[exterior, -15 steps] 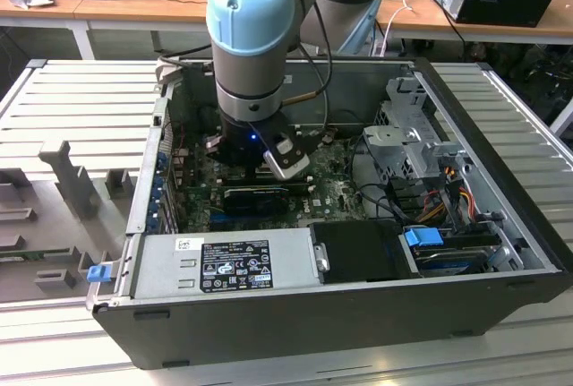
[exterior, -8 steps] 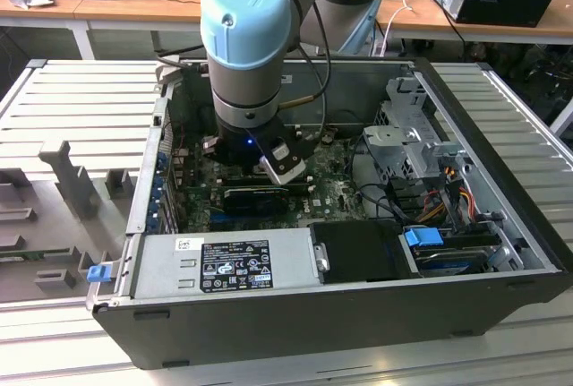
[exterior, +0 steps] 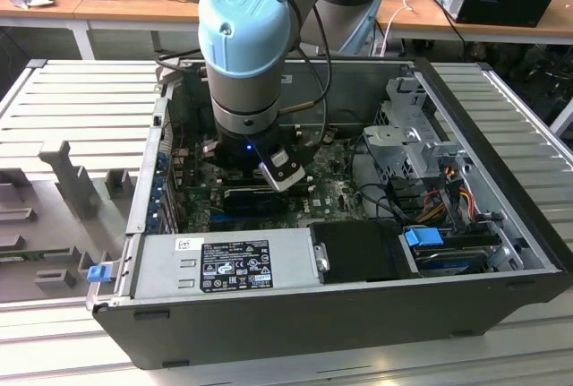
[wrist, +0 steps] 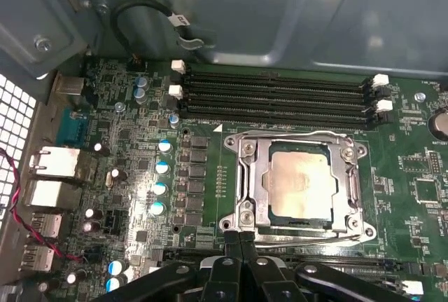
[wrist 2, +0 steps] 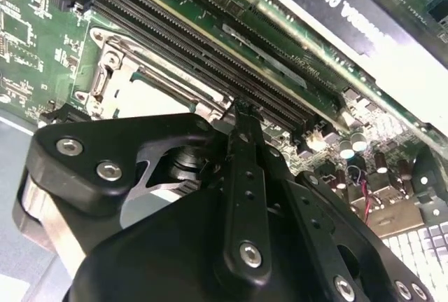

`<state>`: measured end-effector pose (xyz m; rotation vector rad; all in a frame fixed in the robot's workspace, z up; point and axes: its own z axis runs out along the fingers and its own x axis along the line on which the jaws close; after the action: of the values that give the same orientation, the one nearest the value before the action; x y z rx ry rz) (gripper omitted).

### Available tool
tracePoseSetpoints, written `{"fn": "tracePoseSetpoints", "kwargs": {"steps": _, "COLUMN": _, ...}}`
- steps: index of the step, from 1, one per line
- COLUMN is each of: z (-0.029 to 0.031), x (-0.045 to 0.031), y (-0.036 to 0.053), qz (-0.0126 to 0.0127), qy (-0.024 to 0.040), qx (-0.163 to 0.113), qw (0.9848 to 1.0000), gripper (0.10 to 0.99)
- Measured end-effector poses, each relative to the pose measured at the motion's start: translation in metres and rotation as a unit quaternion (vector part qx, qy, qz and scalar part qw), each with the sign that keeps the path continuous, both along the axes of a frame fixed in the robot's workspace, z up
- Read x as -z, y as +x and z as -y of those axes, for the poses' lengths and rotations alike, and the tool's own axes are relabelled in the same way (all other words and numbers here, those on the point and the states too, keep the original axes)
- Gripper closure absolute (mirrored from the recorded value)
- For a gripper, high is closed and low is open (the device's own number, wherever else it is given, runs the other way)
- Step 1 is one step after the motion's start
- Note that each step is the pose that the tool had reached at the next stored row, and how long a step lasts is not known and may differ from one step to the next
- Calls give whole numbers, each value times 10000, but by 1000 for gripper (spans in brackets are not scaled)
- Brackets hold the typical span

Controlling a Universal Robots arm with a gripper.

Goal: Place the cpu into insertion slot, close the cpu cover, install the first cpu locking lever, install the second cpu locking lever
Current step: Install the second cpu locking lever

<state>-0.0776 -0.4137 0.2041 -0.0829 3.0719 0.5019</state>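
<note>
Hanging low inside the open computer case (exterior: 501, 225), the gripper (wrist: 240, 240) has its two fingers pressed together with nothing between them, their tips just at the near edge of the insertion slot (wrist: 297, 183). The cpu (wrist: 301, 179) lies flat in that slot, its pale metal top showing through the window of the cpu cover (wrist: 252, 176), which lies down over it. A thin locking lever (wrist: 308, 240) runs along the socket edge beside the fingertips. Four long black memory slots (wrist: 276, 95) line the far edge of the socket, near it. In the exterior view the arm (exterior: 246, 55) descends between the power supply (exterior: 224, 265) and the case's far wall, with open board around it.
</note>
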Motion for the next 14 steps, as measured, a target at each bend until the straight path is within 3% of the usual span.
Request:
{"fn": "tracePoseSetpoints", "kwargs": {"steps": 5, "z": -2, "x": 53, "y": -10, "qz": 0, "qy": 11, "qx": 0, "qw": 10000, "gripper": 980}}
{"fn": "tracePoseSetpoints", "kwargs": {"steps": 14, "z": -56, "x": 110, "y": -25, "qz": 0, "qy": 167, "qx": 1, "qw": 9999, "gripper": 980}}
